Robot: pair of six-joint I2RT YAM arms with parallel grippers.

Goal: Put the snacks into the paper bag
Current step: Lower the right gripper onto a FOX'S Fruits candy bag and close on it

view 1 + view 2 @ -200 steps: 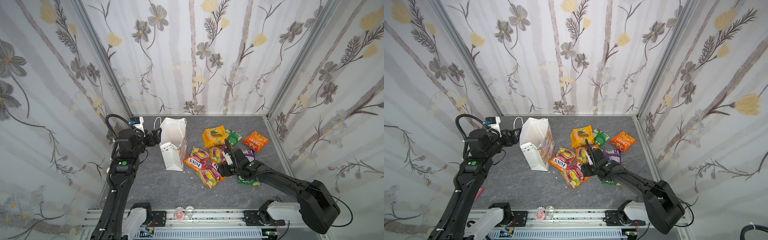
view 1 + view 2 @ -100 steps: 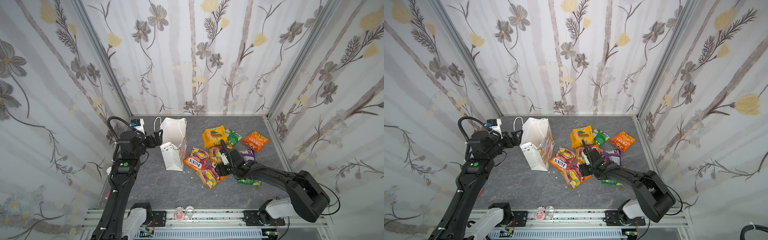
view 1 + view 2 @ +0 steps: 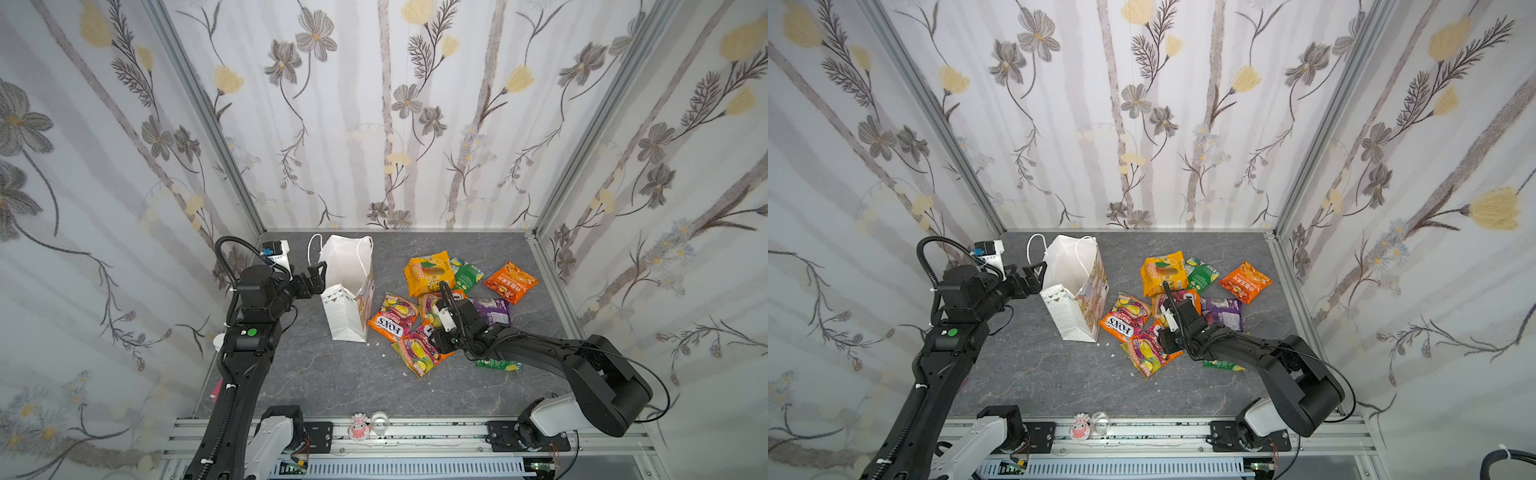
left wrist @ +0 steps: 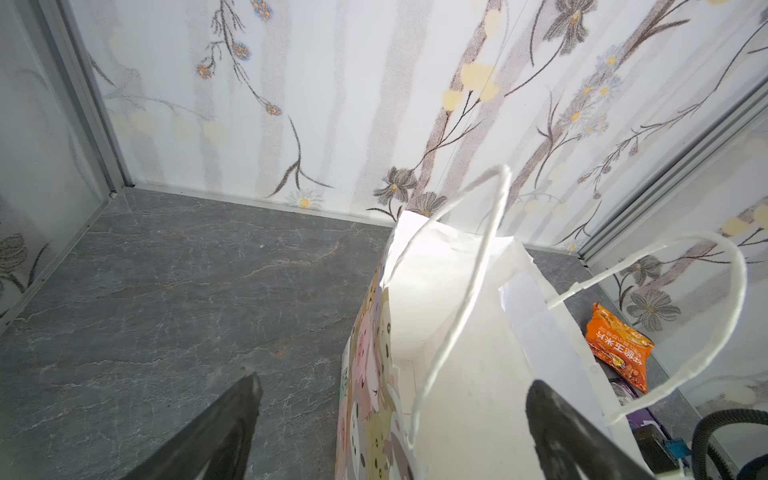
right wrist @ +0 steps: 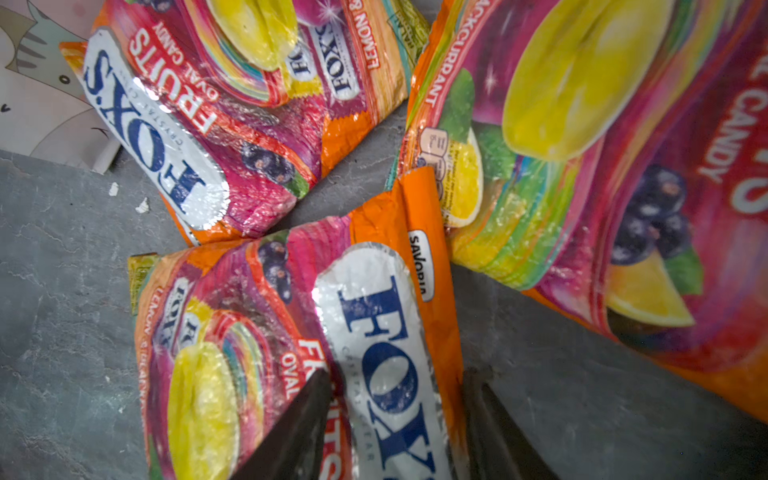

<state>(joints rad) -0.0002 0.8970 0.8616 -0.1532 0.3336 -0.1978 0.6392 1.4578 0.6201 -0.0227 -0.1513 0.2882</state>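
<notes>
The paper bag (image 3: 343, 318) (image 3: 1065, 313) stands upright and open at the back left of the desk (image 3: 324, 374), with its cord handles raised. In the left wrist view the inside of the bag (image 4: 436, 291) shows only white paper walls as far down as the view reaches.

All the snacks lie flat on the desk to the bag's right. Three FOX'S packets are closest to it: one just beside the bag (image 3: 392, 322) (image 5: 199, 124), a front one (image 3: 415, 355) (image 5: 374, 311) and a third (image 3: 427, 305) (image 5: 602, 166). Behind them lie a yellow-orange packet (image 3: 428, 272), a green packet (image 3: 467, 274), an orange chip bag (image 3: 510, 282) and a purple packet (image 3: 490, 311). Another green packet (image 3: 498, 365) shows under the right arm.

The left end effector (image 3: 315, 276) (image 4: 392, 382) is at the bag's rim with its jaws spread wide, holding nothing. The right end effector (image 3: 433, 334) (image 5: 395, 378) is down on the front FOX'S packet. Its fingers are partly apart on either side of the packet's labelled edge, and I cannot tell whether they pinch it.

A second ago the right jaws stood wider and the end effector was a little farther right. The left jaws have spread slightly. The bag and snacks lie where they did.
</notes>
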